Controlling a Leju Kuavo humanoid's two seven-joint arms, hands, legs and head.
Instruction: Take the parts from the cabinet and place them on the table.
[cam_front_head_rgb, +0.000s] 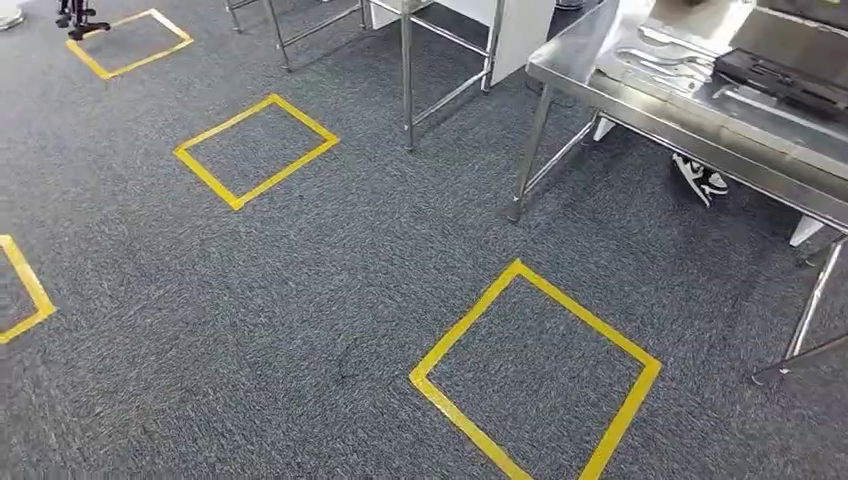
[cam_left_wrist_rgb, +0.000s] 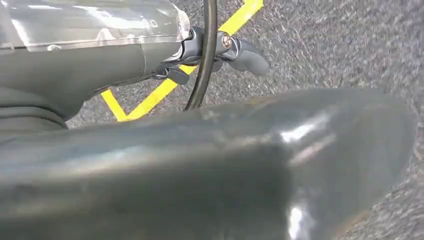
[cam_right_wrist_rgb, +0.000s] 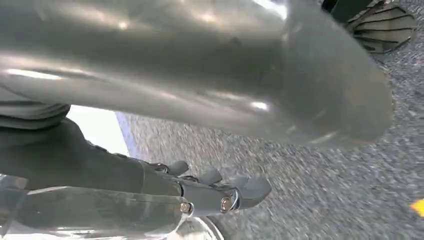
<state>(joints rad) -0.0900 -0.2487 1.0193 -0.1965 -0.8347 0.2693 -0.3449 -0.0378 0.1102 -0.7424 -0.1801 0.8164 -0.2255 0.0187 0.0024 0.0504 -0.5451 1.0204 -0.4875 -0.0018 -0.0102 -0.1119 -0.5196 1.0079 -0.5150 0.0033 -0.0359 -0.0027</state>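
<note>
Both arms hang at the robot's sides over grey carpet (cam_front_head_rgb: 300, 300). The left hand (cam_left_wrist_rgb: 220, 50) has its fingers loosely straightened and apart, with nothing between them; a black cable (cam_left_wrist_rgb: 205, 65) crosses just beside it, and it does not look gripped. The right hand (cam_right_wrist_rgb: 215, 192) is the same, its fingertips fanned out and bare above the floor. So no part is being carried.

The table (cam_front_head_rgb: 640, 118) lies ahead and to the right, its left corner farther off and its long front edge coming nearer to the robot as it runs right, so the right arm is the nearer one. Silver pieces (cam_front_head_rgb: 665, 62) and a black case (cam_front_head_rgb: 785, 80) lie on its top, back from the front edge; whether these are the task's parts I cannot tell. A shoe (cam_front_head_rgb: 700, 178) shows under the table. A yellow tape square (cam_front_head_rgb: 466, 320) marks the floor just short of the left corner, likely a standing spot.

Where the cabinet stands I cannot tell, so the fetching probably calls for a turn and a walk first
</note>
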